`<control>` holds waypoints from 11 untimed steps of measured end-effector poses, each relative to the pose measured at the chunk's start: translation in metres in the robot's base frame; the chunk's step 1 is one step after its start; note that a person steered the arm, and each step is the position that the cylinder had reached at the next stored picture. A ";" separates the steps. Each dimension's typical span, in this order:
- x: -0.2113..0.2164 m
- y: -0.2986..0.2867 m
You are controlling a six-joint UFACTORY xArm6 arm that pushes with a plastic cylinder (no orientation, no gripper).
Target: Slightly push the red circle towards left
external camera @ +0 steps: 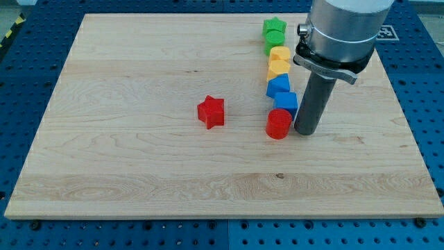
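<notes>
Tip (306, 131) right of upright red circle (279, 124)

The board (139, 160) under me is pale wood with fine, light-brown grain lines, and it sits on a blue base (21, 83) dotted with small dark holes. My tip (305, 132) ends a dark grey rod below a lighter grey housing. The red circle (279, 124) is plain bright red, matching the red star (211, 112). In the column I see 2 green blocks (274, 35), 2 yellow blocks (279, 61) and 2 blue blocks (281, 92), all unpatterned.
</notes>
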State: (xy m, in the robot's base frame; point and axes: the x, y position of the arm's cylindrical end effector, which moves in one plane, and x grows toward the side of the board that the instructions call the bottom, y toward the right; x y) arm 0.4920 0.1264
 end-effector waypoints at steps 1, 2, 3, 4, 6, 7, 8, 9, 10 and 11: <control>0.005 -0.003; 0.012 -0.004; 0.022 -0.007; 0.021 -0.017; 0.005 -0.049; 0.004 -0.053; 0.004 -0.049; 0.004 0.002; 0.002 0.063; -0.048 0.067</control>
